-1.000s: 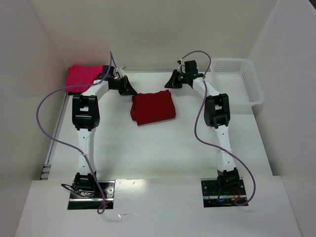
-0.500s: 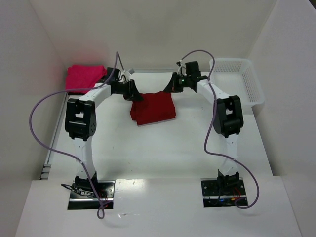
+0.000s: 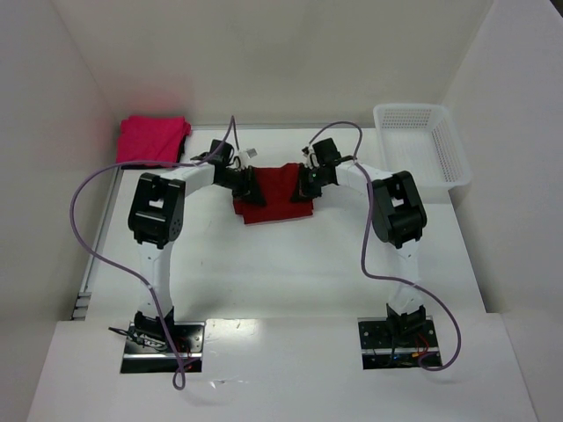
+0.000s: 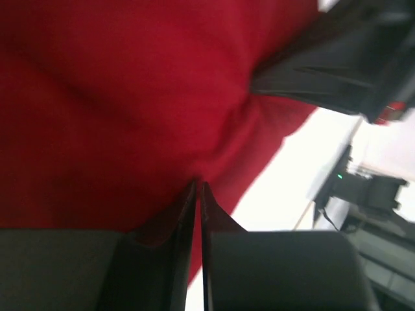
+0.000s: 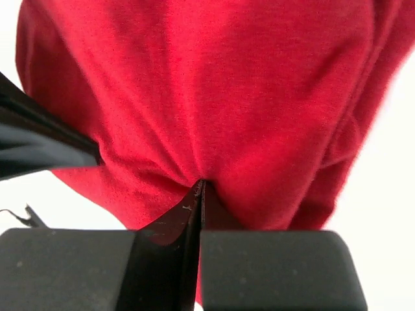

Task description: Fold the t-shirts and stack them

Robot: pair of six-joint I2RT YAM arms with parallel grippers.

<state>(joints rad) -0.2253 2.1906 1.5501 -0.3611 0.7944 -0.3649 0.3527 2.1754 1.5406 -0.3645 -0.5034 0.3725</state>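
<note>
The dark crimson t-shirt [image 3: 274, 195] lies folded at mid-table. My left gripper [image 3: 249, 185] is shut on its left edge and my right gripper [image 3: 303, 185] is shut on its right edge. In the left wrist view the jaws [image 4: 198, 184] pinch the crimson cloth [image 4: 117, 110], with the other gripper's finger showing at upper right. In the right wrist view the jaws [image 5: 201, 183] pinch a puckered fold of the crimson shirt [image 5: 214, 84]. The magenta-pink t-shirt [image 3: 153, 138] lies folded at the far left corner, apart from both grippers.
A white mesh basket [image 3: 422, 145] stands at the far right. White walls close in the table [image 3: 281, 264] at the back and both sides. Purple cables loop beside each arm.
Both arms have swung inward and down from the far edge onto the crimson shirt. Their grippers now pinch its left and right edges. The pink shirt has not moved.
</note>
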